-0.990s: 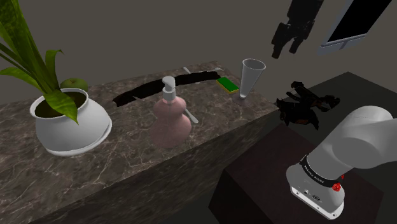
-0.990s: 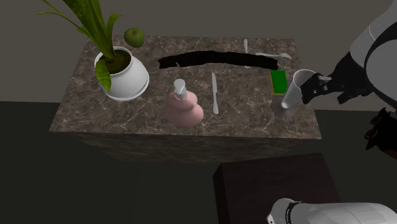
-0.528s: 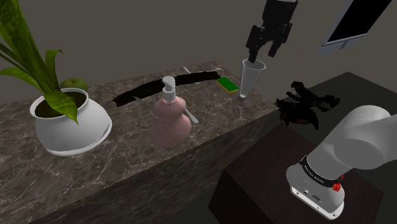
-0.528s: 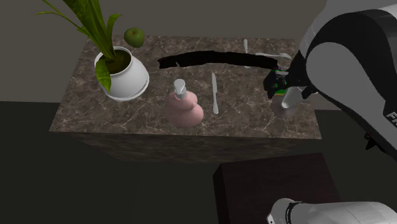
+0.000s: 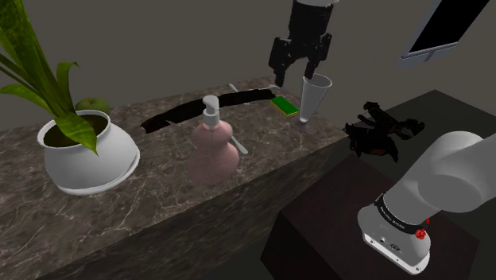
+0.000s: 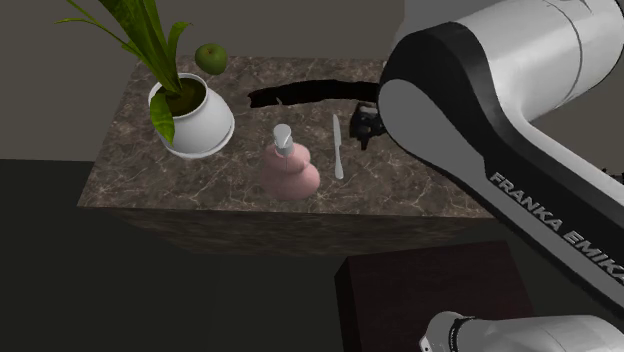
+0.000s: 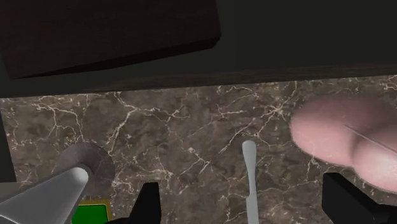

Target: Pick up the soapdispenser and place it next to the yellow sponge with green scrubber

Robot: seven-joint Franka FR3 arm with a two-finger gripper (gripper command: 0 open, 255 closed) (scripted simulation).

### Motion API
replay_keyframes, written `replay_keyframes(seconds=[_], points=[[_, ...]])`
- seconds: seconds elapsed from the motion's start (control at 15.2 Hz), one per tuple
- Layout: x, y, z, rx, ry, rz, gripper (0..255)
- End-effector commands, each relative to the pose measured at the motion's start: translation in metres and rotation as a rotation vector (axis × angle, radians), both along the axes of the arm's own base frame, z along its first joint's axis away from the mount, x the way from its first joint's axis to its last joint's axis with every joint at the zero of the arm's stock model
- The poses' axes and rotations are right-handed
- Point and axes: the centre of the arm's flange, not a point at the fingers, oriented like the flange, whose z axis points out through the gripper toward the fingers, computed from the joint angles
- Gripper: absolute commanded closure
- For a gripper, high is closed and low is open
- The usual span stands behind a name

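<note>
Swung over since a second ago, the gripper (image 5: 292,78) hangs above the counter by the knife, fingers spread and empty, toward the pink soap dispenser (image 5: 212,149).

Counter (image 5: 159,208) dark veined marble, matt; soap dispenser (image 5: 212,151) smooth pink, matt.

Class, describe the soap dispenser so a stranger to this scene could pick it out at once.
Start at the dark marble counter. Between the white plant pot and the tall white cup stands the soap dispenser. It alone is pink, gourd-shaped, with a pale pump on top.
</note>
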Motion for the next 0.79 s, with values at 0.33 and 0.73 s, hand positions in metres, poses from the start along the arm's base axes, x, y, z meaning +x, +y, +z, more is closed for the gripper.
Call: replay_keyframes(seconds=[0.33, 0.73], points=[[0.027, 0.087, -0.004, 0.006, -0.009, -0.01, 0], [0.049, 0.162, -0.007, 0.01, -0.017, -0.018, 0]])
